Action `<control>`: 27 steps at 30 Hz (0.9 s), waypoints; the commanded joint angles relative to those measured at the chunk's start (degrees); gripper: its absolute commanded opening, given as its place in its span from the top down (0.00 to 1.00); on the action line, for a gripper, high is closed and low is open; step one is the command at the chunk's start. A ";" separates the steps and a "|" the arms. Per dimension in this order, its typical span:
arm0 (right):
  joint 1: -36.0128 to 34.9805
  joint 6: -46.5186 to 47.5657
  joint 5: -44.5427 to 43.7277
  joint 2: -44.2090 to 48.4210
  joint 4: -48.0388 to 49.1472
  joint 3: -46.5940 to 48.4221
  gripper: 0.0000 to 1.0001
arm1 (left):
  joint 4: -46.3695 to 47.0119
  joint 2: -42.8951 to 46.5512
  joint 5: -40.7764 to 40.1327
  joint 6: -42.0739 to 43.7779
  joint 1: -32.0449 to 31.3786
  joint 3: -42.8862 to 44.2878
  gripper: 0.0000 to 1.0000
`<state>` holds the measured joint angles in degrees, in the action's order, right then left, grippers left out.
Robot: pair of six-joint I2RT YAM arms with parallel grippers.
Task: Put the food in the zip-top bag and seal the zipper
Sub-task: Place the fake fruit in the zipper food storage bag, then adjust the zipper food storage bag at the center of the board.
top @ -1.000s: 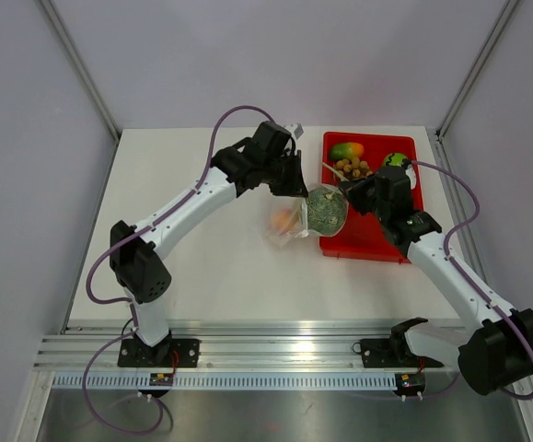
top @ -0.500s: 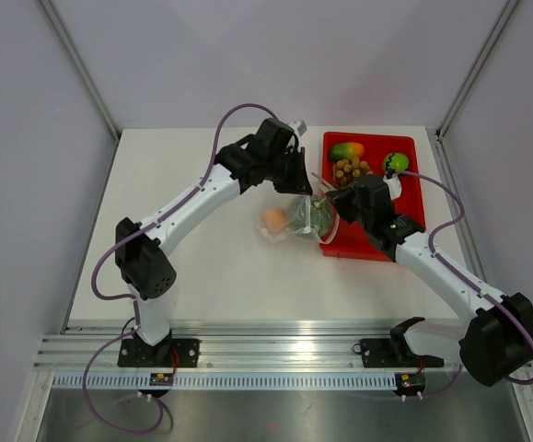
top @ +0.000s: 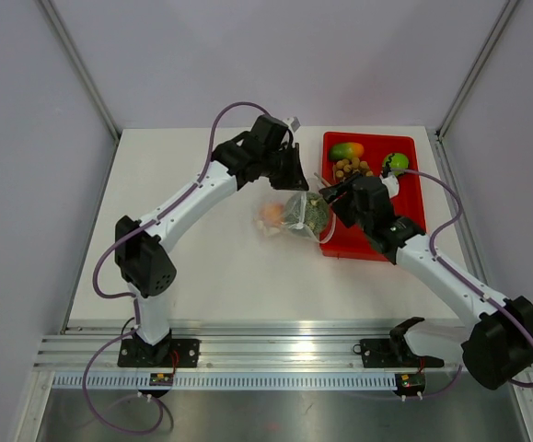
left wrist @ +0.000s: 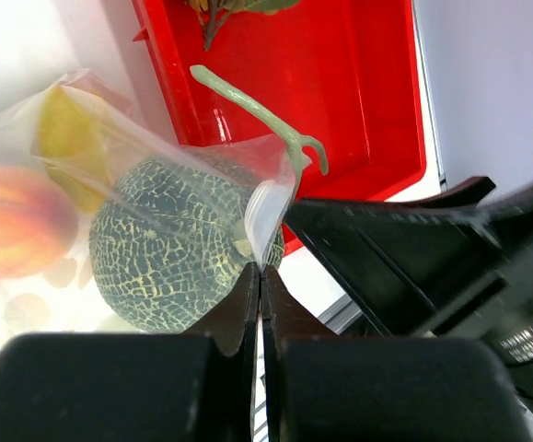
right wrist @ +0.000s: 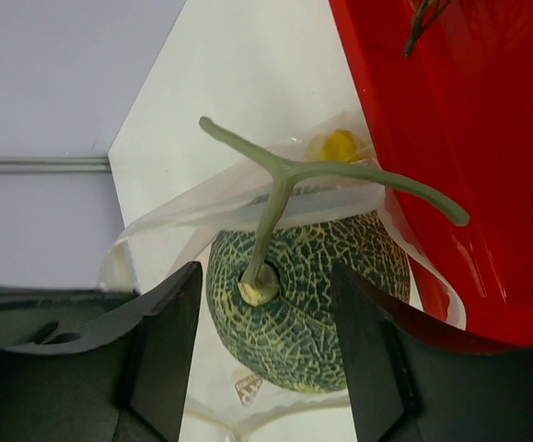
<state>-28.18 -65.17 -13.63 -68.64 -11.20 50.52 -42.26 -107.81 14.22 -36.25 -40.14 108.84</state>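
Two grippers meet at frame centre over the zip-top bag (top: 289,214). Left gripper (left wrist: 260,276): jaws pressed together, pinching the bag's rim. Right gripper (right wrist: 261,304): fingers spread wide, gripping nothing, straddling the melon (right wrist: 307,281). Melon sits in the bag's mouth, stem protruding, beside the orange-peach fruit (left wrist: 13,221) and yellow piece (left wrist: 68,143). Mango (top: 346,150), longan cluster (top: 351,168) and apple (top: 395,163) lie in the red tray (top: 411,189), upper right.

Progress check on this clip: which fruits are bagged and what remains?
Done: the orange-peach fruit and a yellow piece sit inside the clear crinkly zip-top bag. In hand: the grey-green netted melon is at the bag's mouth between the right end effector's open fingers; the left end effector pinches the rim. Left: the red-green mango, brown longan cluster and green apple in the red tray, then sealing.
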 commanded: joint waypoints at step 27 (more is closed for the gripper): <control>1.20 14.63 7.92 3.78 1.62 -8.68 0.38 | 6.05 5.15 4.85 -1.89 3.84 -1.96 1.00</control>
<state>-27.35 -49.39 -5.87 -65.14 -14.39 42.00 -39.90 -106.87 16.99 -37.58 -36.73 107.04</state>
